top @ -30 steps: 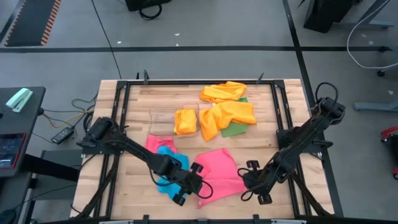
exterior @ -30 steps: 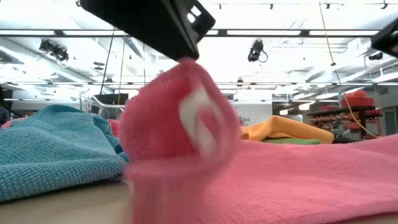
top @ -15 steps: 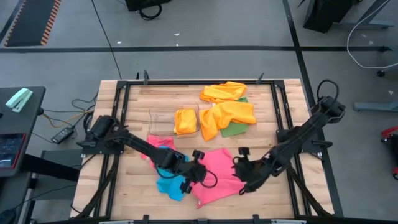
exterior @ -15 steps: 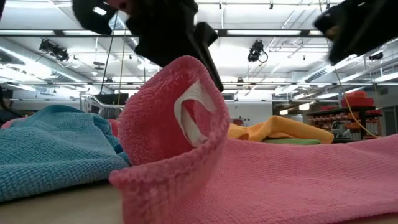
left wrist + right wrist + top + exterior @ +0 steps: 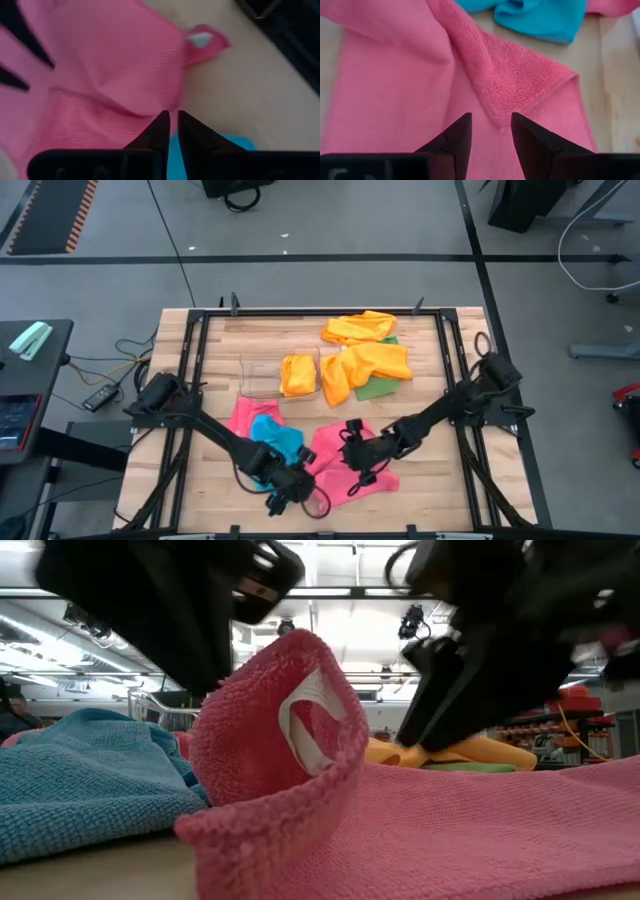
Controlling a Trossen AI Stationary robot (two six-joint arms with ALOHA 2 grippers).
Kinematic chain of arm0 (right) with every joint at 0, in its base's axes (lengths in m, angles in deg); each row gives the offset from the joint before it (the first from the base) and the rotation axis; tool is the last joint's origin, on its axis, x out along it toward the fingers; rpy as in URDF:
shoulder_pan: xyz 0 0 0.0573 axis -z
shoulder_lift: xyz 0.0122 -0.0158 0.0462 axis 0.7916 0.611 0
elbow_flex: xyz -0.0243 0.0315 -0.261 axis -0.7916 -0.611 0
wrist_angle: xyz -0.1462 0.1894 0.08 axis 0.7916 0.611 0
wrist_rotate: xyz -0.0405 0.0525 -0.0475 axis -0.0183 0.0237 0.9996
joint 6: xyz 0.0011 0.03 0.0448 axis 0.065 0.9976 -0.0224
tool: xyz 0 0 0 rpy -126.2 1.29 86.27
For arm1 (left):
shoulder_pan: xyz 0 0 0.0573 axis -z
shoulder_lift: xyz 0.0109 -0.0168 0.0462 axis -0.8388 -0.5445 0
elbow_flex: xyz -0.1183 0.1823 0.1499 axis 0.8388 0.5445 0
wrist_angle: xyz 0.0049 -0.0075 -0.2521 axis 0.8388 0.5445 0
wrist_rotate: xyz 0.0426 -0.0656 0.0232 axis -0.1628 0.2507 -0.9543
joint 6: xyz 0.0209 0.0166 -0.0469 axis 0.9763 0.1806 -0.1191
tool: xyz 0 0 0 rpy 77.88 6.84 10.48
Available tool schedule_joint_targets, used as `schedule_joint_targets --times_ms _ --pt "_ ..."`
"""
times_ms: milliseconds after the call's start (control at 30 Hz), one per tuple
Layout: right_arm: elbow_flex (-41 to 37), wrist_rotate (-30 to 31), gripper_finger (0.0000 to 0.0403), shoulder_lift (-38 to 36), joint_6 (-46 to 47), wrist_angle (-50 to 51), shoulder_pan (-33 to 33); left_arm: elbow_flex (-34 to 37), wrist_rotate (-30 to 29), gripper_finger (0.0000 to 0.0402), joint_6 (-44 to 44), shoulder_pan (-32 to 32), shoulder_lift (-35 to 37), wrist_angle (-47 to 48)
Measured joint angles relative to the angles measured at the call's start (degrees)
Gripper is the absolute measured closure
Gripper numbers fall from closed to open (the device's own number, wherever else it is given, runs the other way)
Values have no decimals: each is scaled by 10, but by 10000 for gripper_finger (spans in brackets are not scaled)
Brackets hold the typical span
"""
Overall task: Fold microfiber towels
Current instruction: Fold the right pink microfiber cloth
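Observation:
A pink microfiber towel (image 5: 328,446) (image 5: 390,90) lies near the table's front edge, between my two grippers. One flap of it is folded over, fuzzy side up (image 5: 515,75). Its near-left corner, with a white tag (image 5: 310,712) (image 5: 202,40), stands curled up on its own. My left gripper (image 5: 300,488) (image 5: 173,119) is shut and sits at the towel's left edge, beside a blue towel (image 5: 280,442). My right gripper (image 5: 352,463) (image 5: 491,125) is open over the towel's middle. The flap's edge lies between its fingertips. My left gripper's shut fingertips (image 5: 161,125) hang at the pink towel's edge; I cannot tell whether they touch it. My right gripper's open fingers (image 5: 462,131) slant down from the table's right and stand on either side of the flap's edge (image 5: 492,114); whether they touch it does not show.
A second pink towel (image 5: 243,415) lies behind the blue one. At the back are orange towels (image 5: 362,330) (image 5: 365,363), a green one (image 5: 380,387) and a clear bin (image 5: 258,375) holding an orange towel (image 5: 298,375). A black frame (image 5: 445,350) borders the table.
My left gripper held the pink towel's tagged corner up, carried it over the towel, let go and drew back toward the near edge. The corner stays curled upright. My right gripper has swung toward the table's left and down, onto the middle of the pink towel.

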Motion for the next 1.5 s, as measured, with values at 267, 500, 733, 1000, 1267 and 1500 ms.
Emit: schedule_joint_targets --times_ms 267,500,733,1000,1267,1500 --pt "0 -16 273 51 -21 -38 31 0 -1 370 -3 11 0 0" --pt "-1 -16 319 37 -21 -31 36 0 -1 366 -4 9 0 1" --pt "0 -16 359 32 -22 -20 36 0 -1 377 -4 9 1 1" --pt "0 -19 357 32 -24 -18 37 0 -1 378 -14 9 1 1" --pt "0 -29 298 29 -17 -14 36 0 -1 375 -18 9 1 2" --pt "0 11 246 27 -67 25 31 0 -1 386 -18 9 1 3"
